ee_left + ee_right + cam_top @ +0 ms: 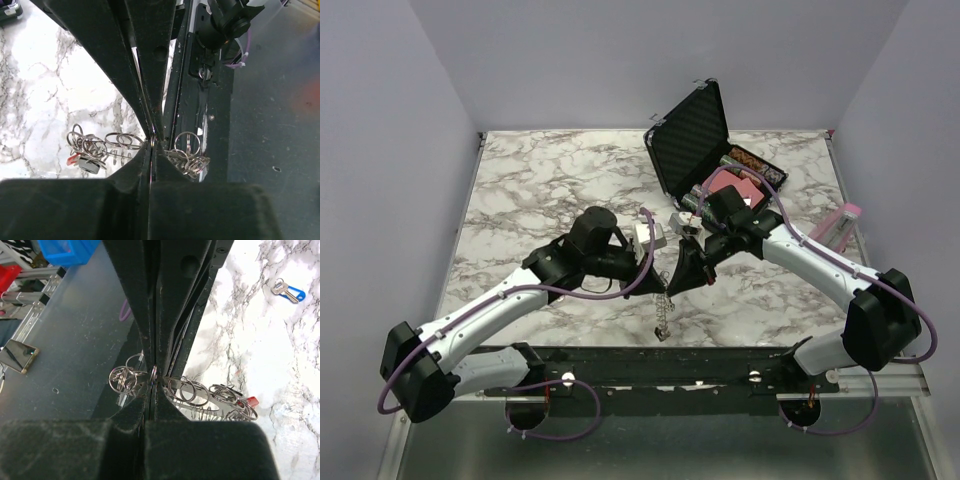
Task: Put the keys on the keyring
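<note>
Starting on the left: my left arm point(490, 315) reaches in over the marble desk point(540, 190) toward the middle. On its wrist camera, the left pincer point(151, 148) has its fingers pressed together, clamped on one ring of the keyring point(125, 141). The chain of rings runs out to either side of the pinch. Out on the far left of that chain I can see a red-headed key point(74, 160) bunched in with the rings, over the marble.

Middle of the overhead view now: the keyring point(663, 312) trails from the two pincers toward the near edge of the desk. It's hanging, not lying flat.

On the right, the right pincer point(152, 383) is closed too, nipping a ring in the same chain, tip to tip with the left one. A small blue-headed piece point(287, 291) lies on the marble, well apart. Behind the right arm point(820, 260) a black case point(692, 125) stands open, and a pink object point(842, 222) sits at the desk's right edge.
</note>
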